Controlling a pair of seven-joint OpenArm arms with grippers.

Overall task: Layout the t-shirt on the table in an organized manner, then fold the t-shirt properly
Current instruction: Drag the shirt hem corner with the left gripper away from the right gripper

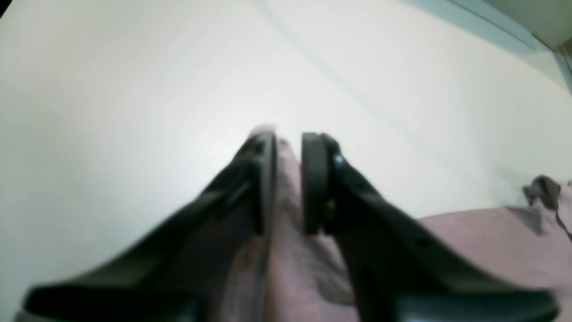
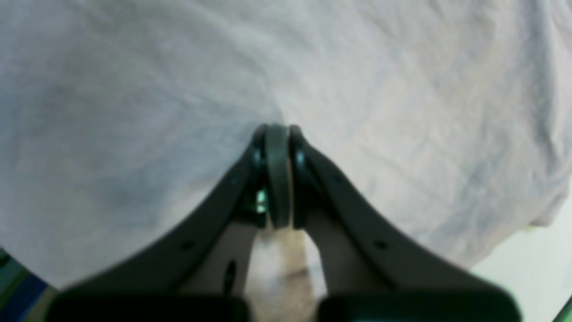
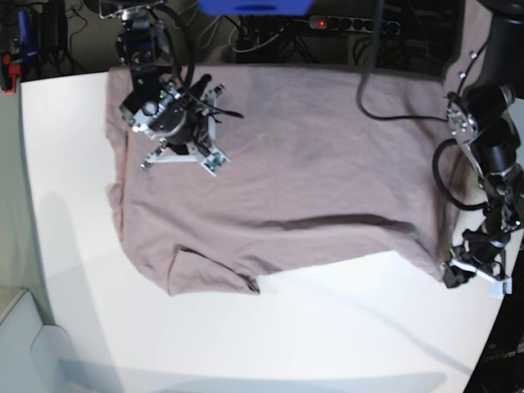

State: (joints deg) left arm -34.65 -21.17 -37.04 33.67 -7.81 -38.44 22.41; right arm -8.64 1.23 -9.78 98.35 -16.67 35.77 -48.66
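The dusty mauve t-shirt (image 3: 286,164) lies spread over the far half of the white table (image 3: 286,336), with a sleeve folded under at its near left corner (image 3: 214,277). My left gripper (image 3: 458,274) sits at the shirt's right near corner. In the left wrist view its jaws (image 1: 288,138) stand slightly apart with a ridge of t-shirt (image 1: 491,241) lying between them on the table (image 1: 134,89). My right gripper (image 3: 176,131) is over the shirt's far left part. Its fingers (image 2: 277,127) are pressed together above the t-shirt (image 2: 134,112), with nothing between them.
Behind the table's far edge are a power strip (image 3: 352,24), cables and a blue object (image 3: 254,6). A black cable (image 3: 393,115) drapes over the shirt toward the left arm. The table's right edge runs close beside the left gripper. Bare tabletop fills the near half.
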